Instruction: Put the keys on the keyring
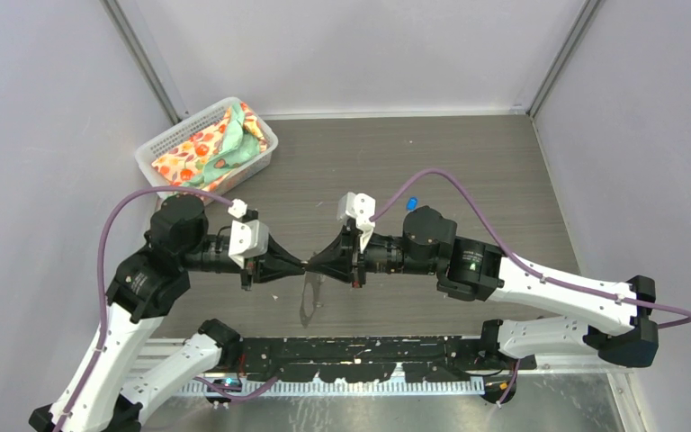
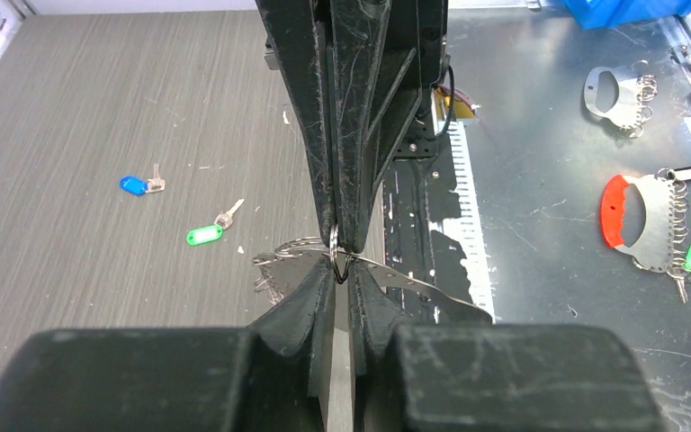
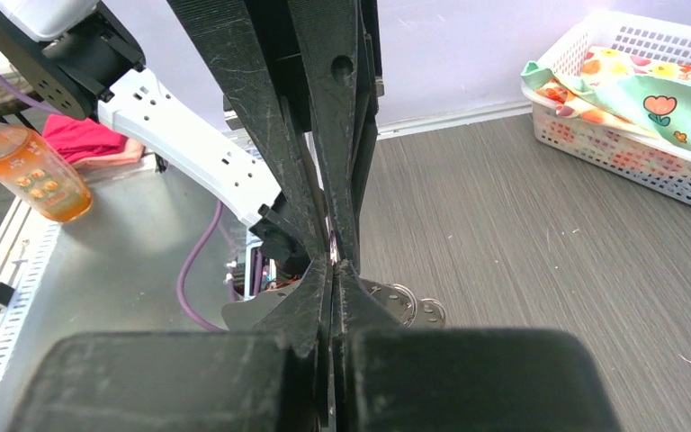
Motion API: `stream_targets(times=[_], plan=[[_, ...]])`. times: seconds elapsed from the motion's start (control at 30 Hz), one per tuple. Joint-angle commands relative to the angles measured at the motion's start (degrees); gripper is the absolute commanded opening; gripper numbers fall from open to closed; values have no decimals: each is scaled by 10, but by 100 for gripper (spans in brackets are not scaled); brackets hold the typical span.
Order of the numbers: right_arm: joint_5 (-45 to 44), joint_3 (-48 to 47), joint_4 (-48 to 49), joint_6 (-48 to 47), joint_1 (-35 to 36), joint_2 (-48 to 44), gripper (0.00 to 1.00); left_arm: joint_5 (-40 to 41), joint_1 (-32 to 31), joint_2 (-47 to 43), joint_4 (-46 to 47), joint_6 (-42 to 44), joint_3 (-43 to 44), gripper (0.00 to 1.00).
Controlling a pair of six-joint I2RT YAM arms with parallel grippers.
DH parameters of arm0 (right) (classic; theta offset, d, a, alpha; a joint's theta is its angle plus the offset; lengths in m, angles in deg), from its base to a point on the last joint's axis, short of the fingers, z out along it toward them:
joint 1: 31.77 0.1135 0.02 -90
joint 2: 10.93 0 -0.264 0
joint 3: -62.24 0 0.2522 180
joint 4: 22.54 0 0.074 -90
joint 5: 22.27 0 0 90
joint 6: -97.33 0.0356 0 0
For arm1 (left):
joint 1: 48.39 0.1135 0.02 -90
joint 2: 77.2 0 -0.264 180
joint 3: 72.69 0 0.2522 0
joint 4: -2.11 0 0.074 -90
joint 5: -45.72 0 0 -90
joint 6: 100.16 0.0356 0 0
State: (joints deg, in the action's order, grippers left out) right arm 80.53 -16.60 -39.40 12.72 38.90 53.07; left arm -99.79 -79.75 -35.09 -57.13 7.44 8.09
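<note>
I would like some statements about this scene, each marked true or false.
1. The left end effector and right end effector meet tip to tip at the keyring. True.
2. Both keys hang on it. False: the blue key and green key lie loose on the table.
3. The basket stands at the table's far left corner. True.
4. The basket is empty. False: it holds patterned cloth.
5. The right end effector is wide open. False: it is shut.

Two black grippers, the left gripper and the right gripper, meet on one grey metal keyring. Two tiny silver keys lie beyond the right gripper (one blue-tagged key, one green-tagged key). One white mesh basket sits beyond the left gripper; two flat steel key holders lie on the grippers' near side.
</note>
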Motion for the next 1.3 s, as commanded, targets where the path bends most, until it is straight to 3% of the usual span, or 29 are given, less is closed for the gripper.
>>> stream_targets(times=[0.0, 0.1, 0.3, 0.4, 0.57, 0.63, 0.77, 0.87, 1.0, 1.13, 1.27], plan=[[2, 3, 77, 18, 2, -11, 1, -16, 2, -3, 31, -17, -8, 7], [5, 11, 102, 31, 2, -7, 1, -11, 2, -6, 43, -20, -13, 1], [3, 29, 138, 50, 2, -8, 2, 39, 3, -34, 114, -81, -40, 0], [-1, 24, 115, 53, 2, -14, 28, 36, 2, -49, 146, -98, -56, 0], [-33, 0, 46, 30, 2, -59, 51, -2, 3, -52, 142, -55, -60, 0], [-57, -17, -6, 14, 2, -78, 55, -22, 2, -51, 129, -21, -55, 0], [-137, -21, -78, -8, -5, -115, 62, -90, 2, -56, 74, 92, -46, 0], [-217, -5, -114, 9, -51, -129, 62, -125, 2, -59, 3, 251, -32, 0], [-229, 19, -170, 89, -187, -112, 63, -143, 3, -55, -105, 472, -7, 0], [-229, 54, -192, 135, -276, -77, 63, -138, 2, -55, -200, 687, 5, 0], [-210, 84, -181, 159, -340, -46, 63, -141, 2, -57, -216, 756, 10, 0]])
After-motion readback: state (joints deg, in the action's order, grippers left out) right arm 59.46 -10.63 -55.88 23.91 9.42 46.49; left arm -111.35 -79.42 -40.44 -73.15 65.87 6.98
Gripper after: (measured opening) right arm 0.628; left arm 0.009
